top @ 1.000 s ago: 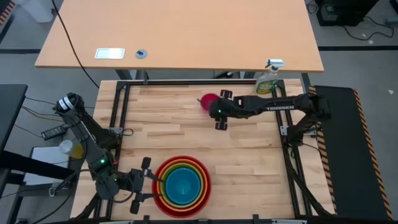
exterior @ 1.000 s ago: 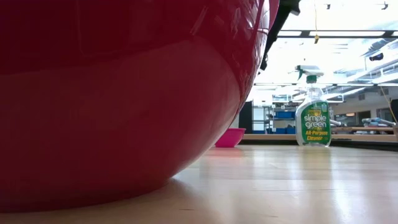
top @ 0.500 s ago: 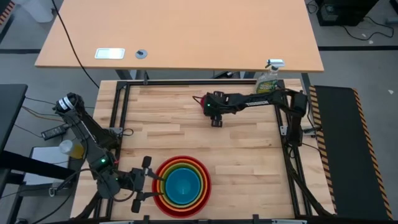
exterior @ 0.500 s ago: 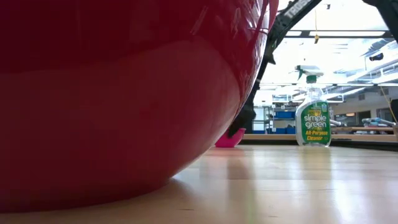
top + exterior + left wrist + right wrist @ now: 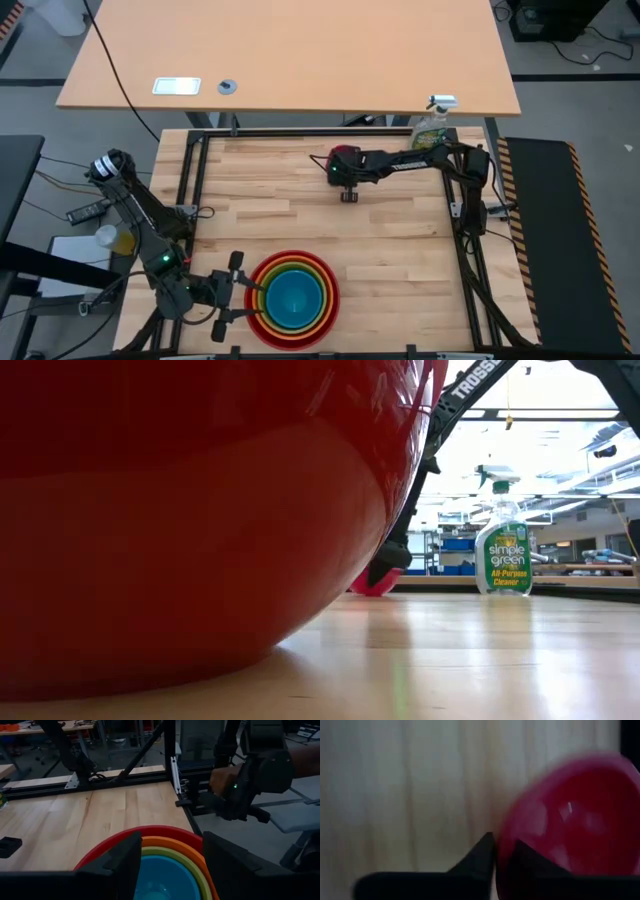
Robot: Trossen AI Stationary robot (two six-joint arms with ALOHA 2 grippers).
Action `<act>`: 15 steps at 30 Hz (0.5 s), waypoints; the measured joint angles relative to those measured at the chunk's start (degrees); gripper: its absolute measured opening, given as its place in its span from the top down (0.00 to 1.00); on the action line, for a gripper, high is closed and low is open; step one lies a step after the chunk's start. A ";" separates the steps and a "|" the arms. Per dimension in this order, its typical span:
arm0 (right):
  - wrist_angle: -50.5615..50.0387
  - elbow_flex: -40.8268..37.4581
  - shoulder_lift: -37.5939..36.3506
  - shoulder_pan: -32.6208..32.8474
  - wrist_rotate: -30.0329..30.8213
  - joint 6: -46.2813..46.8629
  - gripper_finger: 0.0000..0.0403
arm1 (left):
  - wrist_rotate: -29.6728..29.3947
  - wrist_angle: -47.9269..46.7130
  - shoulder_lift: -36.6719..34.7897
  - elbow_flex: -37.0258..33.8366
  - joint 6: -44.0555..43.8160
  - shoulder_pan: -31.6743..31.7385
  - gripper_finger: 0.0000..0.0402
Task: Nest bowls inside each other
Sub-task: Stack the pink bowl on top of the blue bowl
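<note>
While the butcher-block table fills the black frame, the biggest thing on it is the red bowl, sitting at the near edge toward the left arm's side. Nested inside it, each rim showing as a ring, come the orange bowl, the lime green bowl and, innermost, the blue bowl. In the low view the red bowl's wall fills most of the picture.

Well apart from that stack, toward the far edge of the table, sits the small magenta bowl — mostly hidden under the right arm in the high view, with only a sliver of its rim showing. It rests upright on the wood. The right tool is down at this bowl, its two dark fingers pinched on the rim, one finger inside the bowl and one outside; in the low view the tool reaches down onto the bowl's edge.

A green spray bottle stands upright at the far right corner of the table, near the right arm's base and apart from the magenta bowl.

The left tool hovers just beside the red bowl's rim at the near left, fingers half open and holding nothing — the stacked rims show between them in the left wrist view.
</note>
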 joint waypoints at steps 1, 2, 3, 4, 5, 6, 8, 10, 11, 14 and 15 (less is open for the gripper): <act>-0.25 0.00 0.00 0.25 0.00 -0.07 0.90 | 0.00 0.04 0.00 0.00 0.00 0.00 0.47; -0.62 -0.01 0.00 0.52 -0.04 -0.31 0.94 | 0.00 0.04 0.00 0.00 0.00 0.00 0.47; -0.87 -0.02 0.00 0.82 0.05 -0.49 0.96 | 0.02 0.03 0.00 0.00 0.02 0.00 0.47; -1.14 -0.02 0.00 1.23 0.46 -0.63 0.96 | 0.02 0.01 0.00 0.00 0.02 0.00 0.47; -1.66 0.03 -0.06 1.66 1.47 -0.66 0.95 | 0.02 0.06 0.00 0.00 0.00 0.00 0.47; -2.82 0.27 -0.20 2.20 2.40 -0.66 0.94 | 0.03 0.15 0.00 0.00 0.00 0.00 0.47; -5.86 1.26 -0.49 3.54 4.22 -0.53 0.93 | 0.04 0.19 0.00 0.00 0.00 0.00 0.47; -9.68 2.72 -1.21 5.27 4.92 0.31 0.93 | 0.03 0.17 0.00 0.00 -0.02 0.00 0.47; -11.60 3.63 -1.78 6.32 5.07 0.99 0.94 | 0.04 0.21 0.00 0.00 -0.14 0.00 0.47; -16.35 6.12 -3.93 10.03 5.64 3.55 0.96 | 0.04 0.23 0.00 0.00 -0.55 0.00 0.47; -17.59 6.87 -4.76 11.45 6.15 4.47 0.96 | 0.04 0.24 0.00 0.00 -0.63 0.00 0.47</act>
